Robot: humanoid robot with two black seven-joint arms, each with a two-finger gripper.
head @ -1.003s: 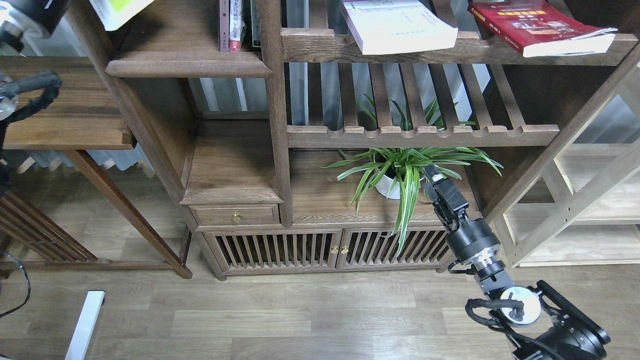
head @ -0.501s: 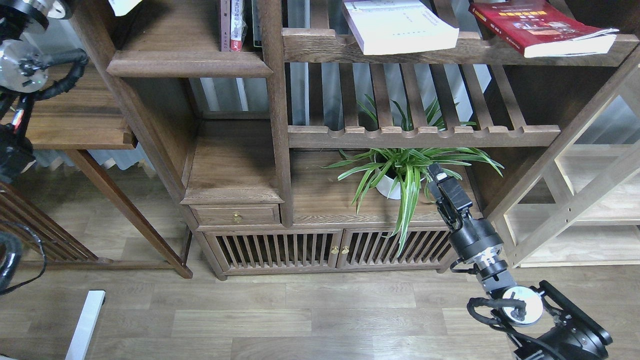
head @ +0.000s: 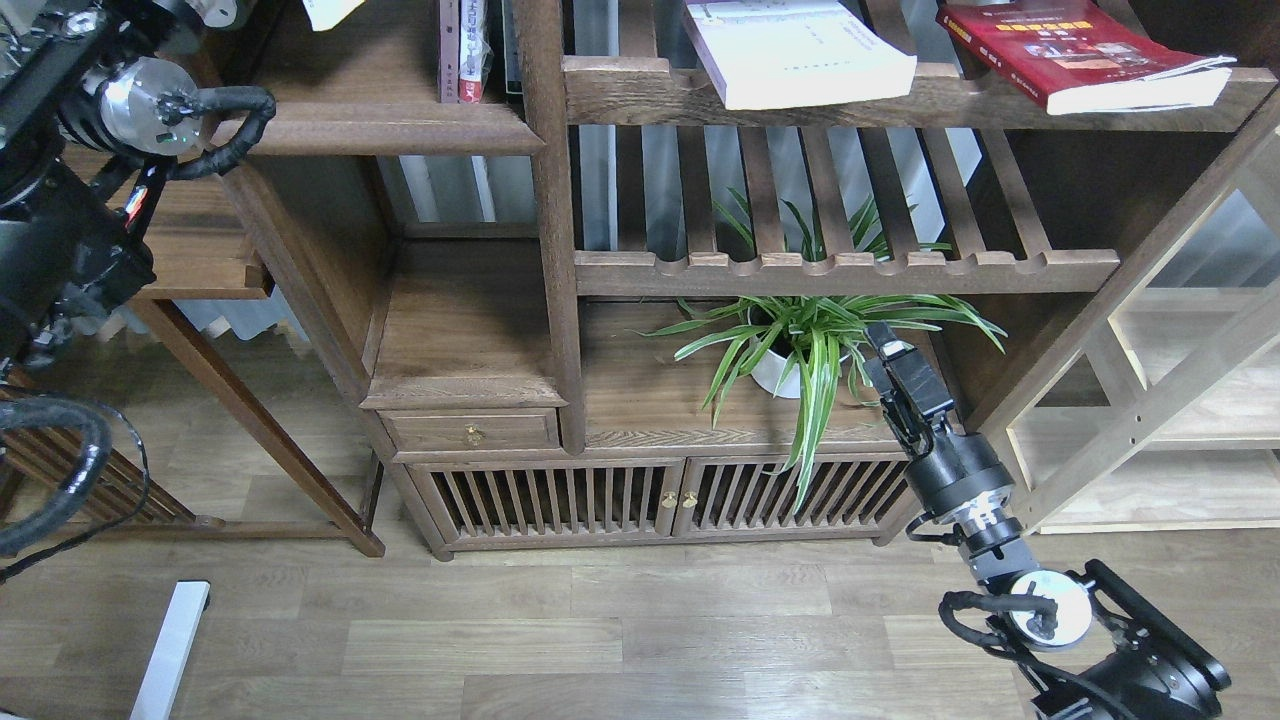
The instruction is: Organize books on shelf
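Dark brown solid shelf (head: 380, 125) at upper left should take the pale-covered book (head: 325, 10), its holder unseen, upright beside the standing spines, while the right gripper (head: 895, 365), jaws unreadable, idles low.

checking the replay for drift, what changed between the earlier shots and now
The black left arm swung in from the left edge toward the dark brown wooden shelf, and the pale book corner at the top slid rightward and upward. The right end effector drifted slightly right and up. The white book, red book and potted plant stayed put.
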